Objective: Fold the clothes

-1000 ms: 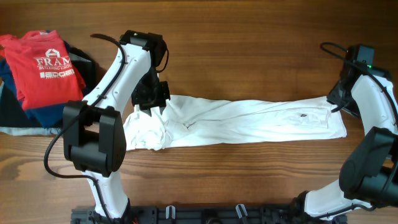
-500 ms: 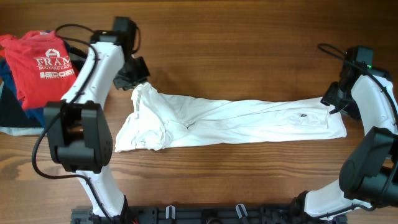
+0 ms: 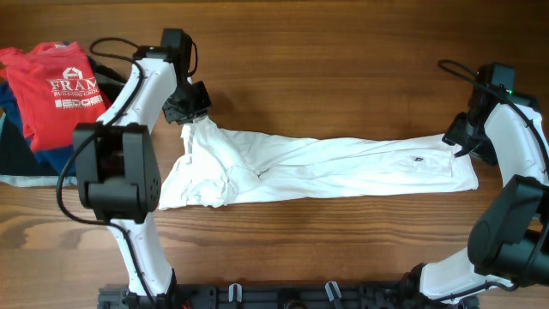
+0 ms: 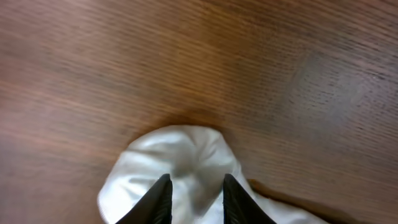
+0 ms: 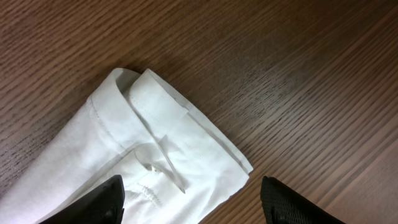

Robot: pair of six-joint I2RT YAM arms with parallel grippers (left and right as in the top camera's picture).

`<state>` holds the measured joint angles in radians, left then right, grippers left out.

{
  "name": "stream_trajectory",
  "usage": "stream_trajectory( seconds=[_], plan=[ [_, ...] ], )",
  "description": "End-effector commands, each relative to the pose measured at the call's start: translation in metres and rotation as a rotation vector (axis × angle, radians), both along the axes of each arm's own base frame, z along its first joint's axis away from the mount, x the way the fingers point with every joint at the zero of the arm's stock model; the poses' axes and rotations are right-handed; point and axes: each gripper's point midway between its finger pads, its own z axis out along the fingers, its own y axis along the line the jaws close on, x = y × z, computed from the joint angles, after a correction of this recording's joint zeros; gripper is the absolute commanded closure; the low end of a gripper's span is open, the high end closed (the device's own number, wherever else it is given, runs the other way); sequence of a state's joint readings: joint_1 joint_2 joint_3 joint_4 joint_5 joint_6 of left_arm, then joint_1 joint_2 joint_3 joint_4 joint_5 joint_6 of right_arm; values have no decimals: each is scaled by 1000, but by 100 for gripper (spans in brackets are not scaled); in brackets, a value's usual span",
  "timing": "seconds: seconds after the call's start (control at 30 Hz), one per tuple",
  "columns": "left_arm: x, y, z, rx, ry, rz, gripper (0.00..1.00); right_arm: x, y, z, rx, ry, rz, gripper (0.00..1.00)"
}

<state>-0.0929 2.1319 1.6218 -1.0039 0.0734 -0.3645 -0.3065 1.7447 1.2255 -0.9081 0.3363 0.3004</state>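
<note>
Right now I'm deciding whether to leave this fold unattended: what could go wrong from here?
The left gripper is still closing on the white garment, which might slip out. The right gripper is open over the far end, so a pull could drag it. The red shirt beside the left arm could get snagged.

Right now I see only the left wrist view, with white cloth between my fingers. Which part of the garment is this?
Observer: The left gripper is closing on a corner at the left end of the garment, which lies stretched across the table.
Operator: Where is the right gripper?
Observer: The right gripper is open above the garment's right end, not gripping it.
Operator: Is anything else near?
Observer: A red shirt lies further left, apart from the garment.
</note>
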Motion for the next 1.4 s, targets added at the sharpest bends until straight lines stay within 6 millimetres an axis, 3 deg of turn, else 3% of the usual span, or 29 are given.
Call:
stream_trajectory(
  seconds=[0.0, 0.07, 0.17, 0.2, 0.37, 0.5, 0.77, 0.9, 1.0, 1.03, 1.07, 1.13, 1.2, 1.37],
  plan=[
    [1, -14, -6, -24, -8, -67, 73, -1, 1, 4, 3, -15, 10, 29],
    [2, -15, -6, -21, -14, -71, 76, -1, 1, 4, 3, -14, 10, 29],
    [2, -13, -6, -3, -14, -71, 95, -1, 1, 4, 3, -14, 10, 29],
    [1, -11, -6, 1, -9, -70, 96, -1, 1, 4, 3, -14, 10, 29],
    [-7, -7, -13, 23, 16, -69, 96, -1, 1, 4, 3, -14, 10, 30],
    [-14, 15, -16, 140, 44, 3, 96, -1, 1, 4, 3, -14, 10, 30],
    [-27, 51, 19, 115, 52, 305, 96, -1, 1, 4, 3, -14, 10, 30],
    [-50, 47, 20, 104, 146, 317, 96, 0, 0, 5, 1, -19, 11, 30],
    [-30, 18, 21, -60, 79, 223, 96, 1, 0, 5, 1, -20, 11, 30],
    [-24, 10, 23, -111, 56, 195, 90, 0, 0, 5, 1, -20, 11, 30],
    [-19, 6, 23, -133, 39, 187, 74, 0, 0, 5, 1, -20, 11, 30],
    [-13, 3, 24, -137, 8, 138, 61, 0, 1, 4, 2, -19, 10, 30],
    [-12, -2, 22, -134, -1, 78, 57, 0, 1, 5, 1, -19, 11, 30],
    [-14, -14, 3, -115, 25, 15, 59, 0, 1, 4, 2, -17, 10, 30]
  ],
)
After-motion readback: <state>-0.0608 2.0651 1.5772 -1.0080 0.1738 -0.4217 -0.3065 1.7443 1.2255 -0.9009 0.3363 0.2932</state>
